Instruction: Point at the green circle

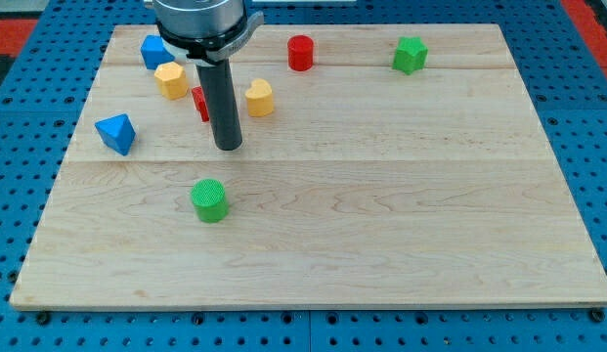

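Note:
The green circle (210, 199) is a short green cylinder on the wooden board (381, 225), left of centre and toward the view's bottom. My tip (228, 147) is the lower end of a dark rod that comes down from the view's top. It stands just above and slightly right of the green circle, apart from it by a small gap. A red block (199, 103) is partly hidden behind the rod.
A yellow heart (259, 97) lies right of the rod and a yellow block (170, 79) left of it. Two blue blocks (115, 133) (152, 51) sit at the left. A red cylinder (300, 52) and a green block (410, 55) are near the top edge.

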You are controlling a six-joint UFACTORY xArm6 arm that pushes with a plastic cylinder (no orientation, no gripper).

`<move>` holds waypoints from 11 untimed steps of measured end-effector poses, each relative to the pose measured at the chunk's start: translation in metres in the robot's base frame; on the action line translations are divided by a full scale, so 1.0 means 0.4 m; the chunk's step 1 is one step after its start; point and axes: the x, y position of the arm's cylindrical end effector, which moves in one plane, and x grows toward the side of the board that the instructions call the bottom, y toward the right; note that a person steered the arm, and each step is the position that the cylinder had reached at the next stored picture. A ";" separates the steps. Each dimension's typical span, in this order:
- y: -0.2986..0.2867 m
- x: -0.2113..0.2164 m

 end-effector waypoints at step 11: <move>-0.132 -0.032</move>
